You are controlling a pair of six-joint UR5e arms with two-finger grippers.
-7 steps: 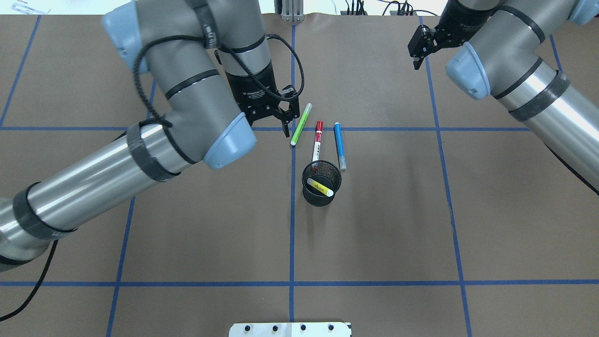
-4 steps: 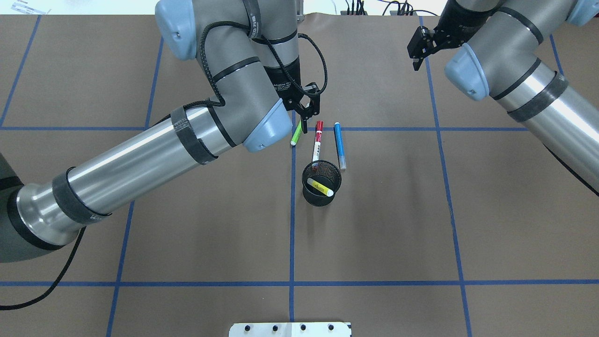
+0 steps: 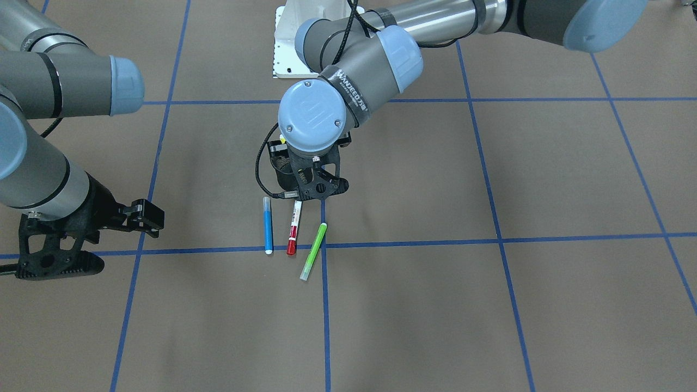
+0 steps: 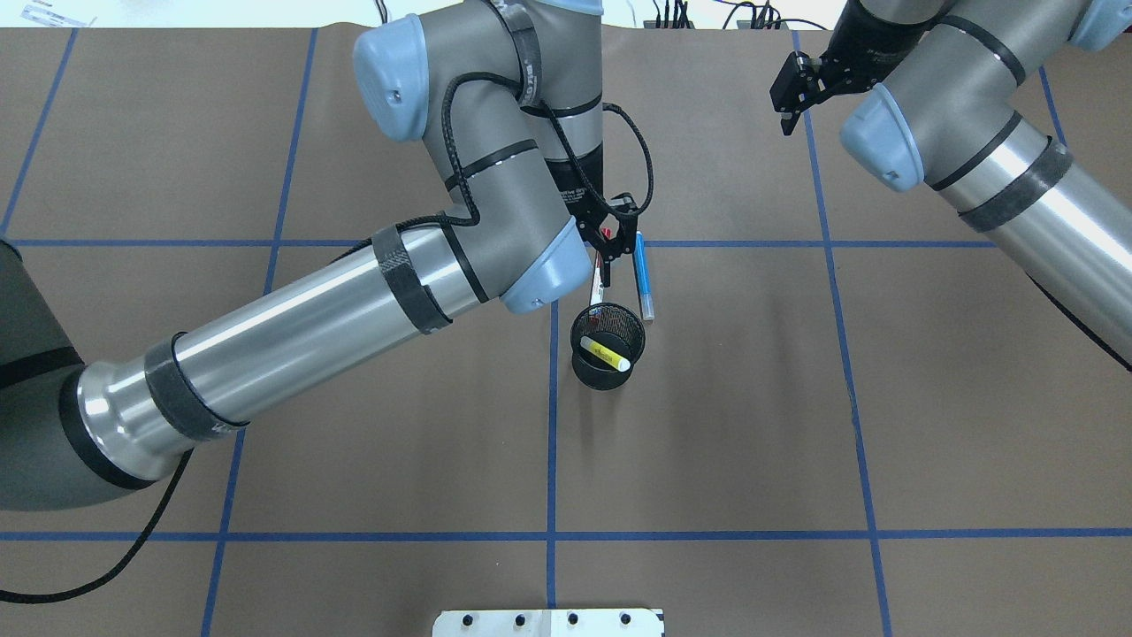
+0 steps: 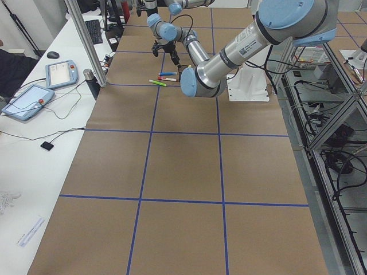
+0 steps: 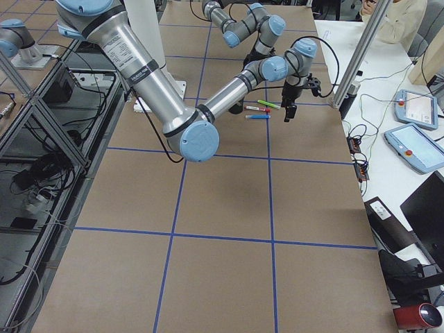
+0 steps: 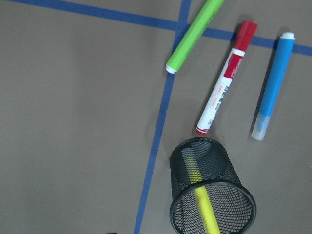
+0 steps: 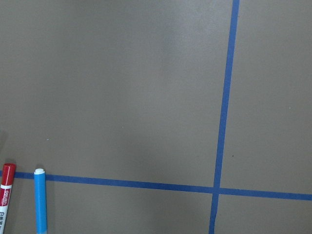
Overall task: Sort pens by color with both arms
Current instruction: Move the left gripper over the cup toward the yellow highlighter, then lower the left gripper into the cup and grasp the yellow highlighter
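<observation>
Three pens lie side by side on the brown table: the lime green pen point(image 3: 314, 251) point(image 7: 195, 35), the red-capped pen point(image 3: 294, 228) point(image 7: 226, 83) point(image 4: 599, 283) and the blue pen point(image 3: 267, 224) point(image 4: 643, 274). The yellow pen point(image 4: 606, 353) point(image 7: 204, 207) leans inside the black mesh cup point(image 4: 584, 367). My left gripper point(image 4: 619, 248) point(image 3: 313, 191) hangs open over the red pen's barrel end, holding nothing. From overhead, the left arm hides the green pen. My right gripper point(image 4: 787, 106) point(image 3: 130, 242) hovers open and empty at the far right, away from the pens.
Blue tape lines divide the table into squares. The white pedestal base point(image 4: 548, 622) sits at the robot's edge. Teach pendants point(image 5: 23, 100) and cables lie on a side bench beyond the table's far edge, next to a metal post point(image 5: 86, 46).
The left arm swung right, carrying its open gripper from beside the green pen to above the red pen. The pens, cup and right arm stayed put.
</observation>
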